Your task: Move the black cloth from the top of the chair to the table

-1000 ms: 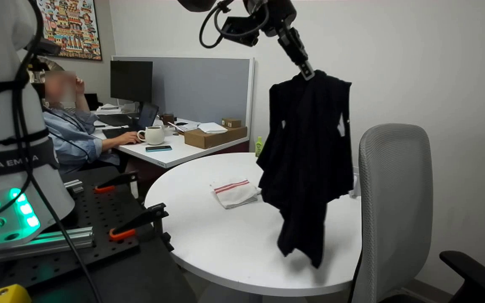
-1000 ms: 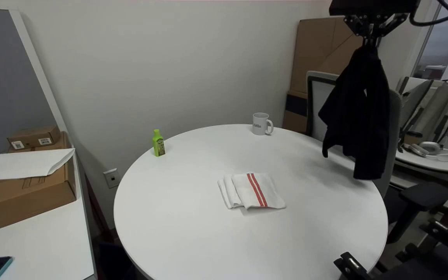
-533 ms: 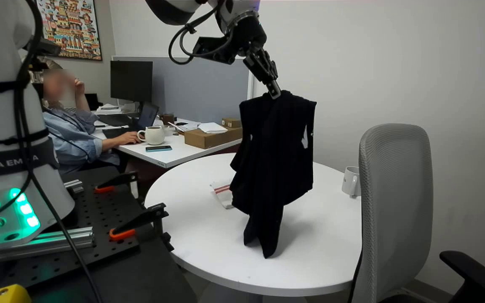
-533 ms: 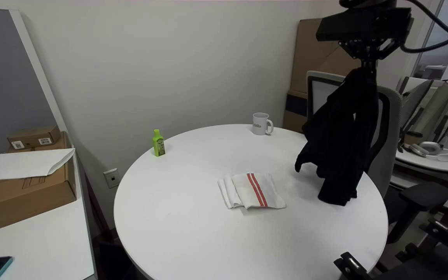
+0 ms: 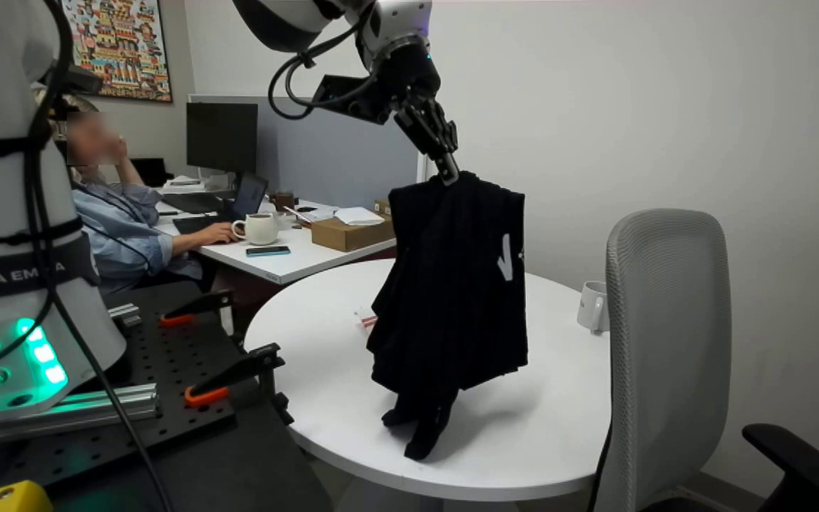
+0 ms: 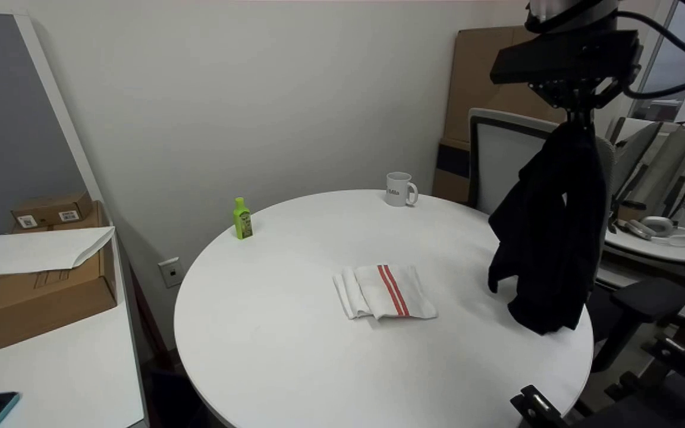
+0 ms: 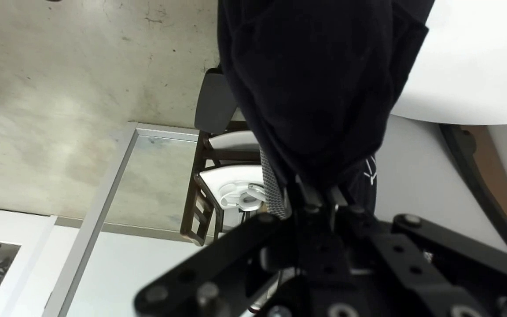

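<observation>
Both exterior views showed the gripper (image 5: 448, 175) pinching the black cloth (image 5: 452, 306) over the round table (image 5: 310, 355), likely mid-placement, needing lowering, then release.

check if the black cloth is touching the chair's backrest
Apart: an exterior view shows a plain gap, with part of the table and a mug visible between the black cloth and the chair's backrest.

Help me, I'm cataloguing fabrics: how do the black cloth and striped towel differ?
The black cloth is mostly dark, the towel white with red stripes. The black cloth hangs from the claw; the towel lies folded on the table. The black cloth looks larger than the towel. Both are fabric.
</observation>
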You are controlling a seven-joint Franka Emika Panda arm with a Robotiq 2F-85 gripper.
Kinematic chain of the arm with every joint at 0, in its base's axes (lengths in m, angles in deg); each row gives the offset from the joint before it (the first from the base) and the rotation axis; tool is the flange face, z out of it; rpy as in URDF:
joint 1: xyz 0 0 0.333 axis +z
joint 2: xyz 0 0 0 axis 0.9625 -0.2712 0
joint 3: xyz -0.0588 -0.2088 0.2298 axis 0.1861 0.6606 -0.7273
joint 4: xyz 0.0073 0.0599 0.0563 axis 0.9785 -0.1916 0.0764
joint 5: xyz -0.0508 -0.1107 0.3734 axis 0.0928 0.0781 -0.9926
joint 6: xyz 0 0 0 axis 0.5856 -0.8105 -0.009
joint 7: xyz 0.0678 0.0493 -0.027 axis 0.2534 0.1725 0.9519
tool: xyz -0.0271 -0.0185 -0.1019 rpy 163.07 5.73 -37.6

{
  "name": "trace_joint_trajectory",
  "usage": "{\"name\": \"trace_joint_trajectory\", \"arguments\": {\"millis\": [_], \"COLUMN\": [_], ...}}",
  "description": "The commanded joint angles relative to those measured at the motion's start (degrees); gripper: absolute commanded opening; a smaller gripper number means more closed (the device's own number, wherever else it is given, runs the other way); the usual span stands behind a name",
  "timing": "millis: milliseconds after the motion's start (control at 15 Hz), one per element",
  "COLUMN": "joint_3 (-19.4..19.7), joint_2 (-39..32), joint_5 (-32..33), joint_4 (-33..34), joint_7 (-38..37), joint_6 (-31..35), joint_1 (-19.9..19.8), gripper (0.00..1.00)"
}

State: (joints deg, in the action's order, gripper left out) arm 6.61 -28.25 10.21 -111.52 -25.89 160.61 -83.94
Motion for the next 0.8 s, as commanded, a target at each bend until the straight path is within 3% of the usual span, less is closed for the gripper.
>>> {"name": "trace_joint_trajectory", "arguments": {"millis": [0, 200, 267, 333, 733], "joint_3": [0.8, 1.4, 1.7, 1.9, 3.7], "joint_2": [-5.8, -13.8, -17.1, -19.7, -27.7], "joint_5": [-0.6, -1.4, -1.6, -1.8, -1.5], "joint_4": [6.2, 13.7, 16.6, 19.0, 29.0], "joint_7": [-1.3, -0.5, 0.6, 1.0, 2.1], "joint_6": [-1.3, -2.4, -3.7, -4.7, -7.9], "joint_1": [0.3, 0.6, 0.9, 1.3, 3.5], "gripper": [0.01, 0.01, 0.29, 0.30, 0.74]}}
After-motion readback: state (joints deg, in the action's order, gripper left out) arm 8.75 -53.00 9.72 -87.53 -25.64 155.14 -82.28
